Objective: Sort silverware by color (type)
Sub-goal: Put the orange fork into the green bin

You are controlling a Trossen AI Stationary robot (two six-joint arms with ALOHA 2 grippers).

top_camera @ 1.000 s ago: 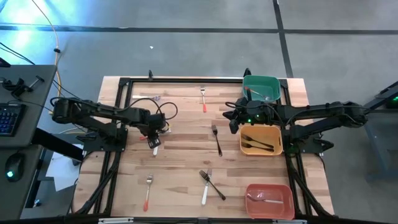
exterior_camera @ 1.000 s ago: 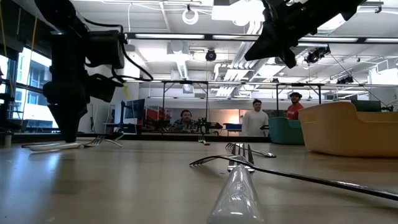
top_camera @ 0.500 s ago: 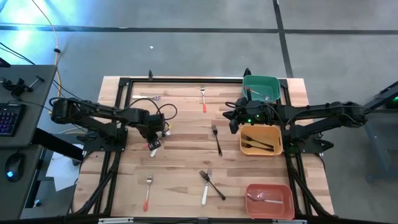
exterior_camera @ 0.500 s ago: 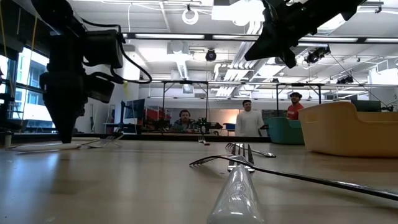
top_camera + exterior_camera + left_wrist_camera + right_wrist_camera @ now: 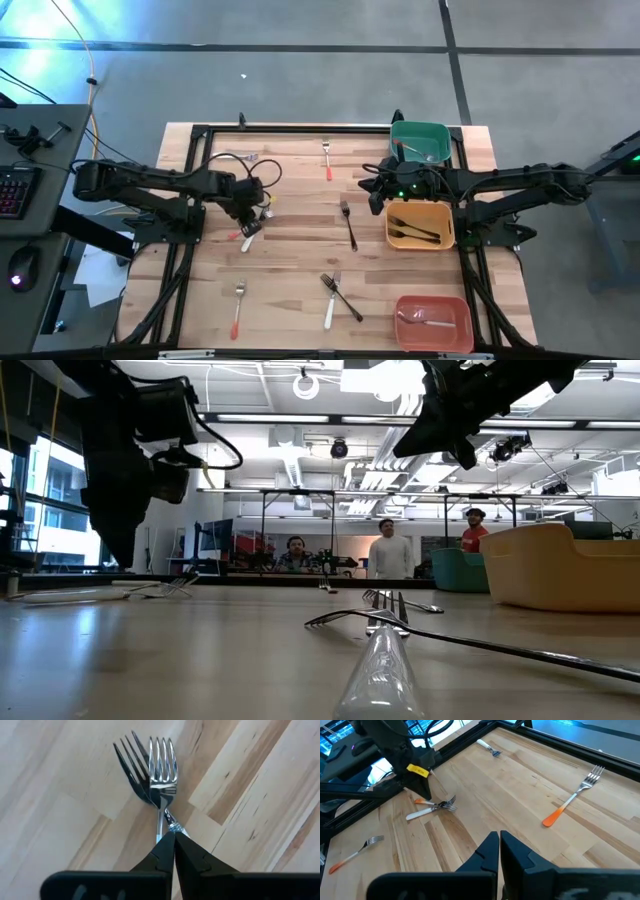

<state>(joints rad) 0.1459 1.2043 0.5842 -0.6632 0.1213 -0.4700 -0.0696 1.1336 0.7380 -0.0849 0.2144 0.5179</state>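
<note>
My left gripper (image 5: pixel 248 224) stands at the table's left middle, shut above a fork (image 5: pixel 161 767); its fingers hide the handle. A second fork (image 5: pixel 131 767) lies right beside it. The right wrist view shows the pair (image 5: pixel 437 806) with one orange and one white handle. In the low view the left fingertips (image 5: pixel 122 563) stand a little above the tabletop. My right gripper (image 5: pixel 375 190) hangs shut above the table, left of the yellow bin (image 5: pixel 446 212), touching nothing. More silverware lies flat about the table. My left gripper holds nothing between its two fingertips. The fingers come from above, slanting down, and the fork runs on forward below them. Its head lies over the second fork's head.
An orange-handled fork (image 5: pixel 327 160) and a white-handled one (image 5: pixel 235 157) lie at the far side, a black fork (image 5: pixel 348 225) mid-table. Near the front lie an orange-handled fork (image 5: pixel 238 306) and a crossed pair (image 5: pixel 335 295). Green (image 5: pixel 437 132) and red (image 5: pixel 463 305) bins stand at right.
My left gripper has shut its fingers at the crossed forks and then risen a little above the tabletop.
</note>
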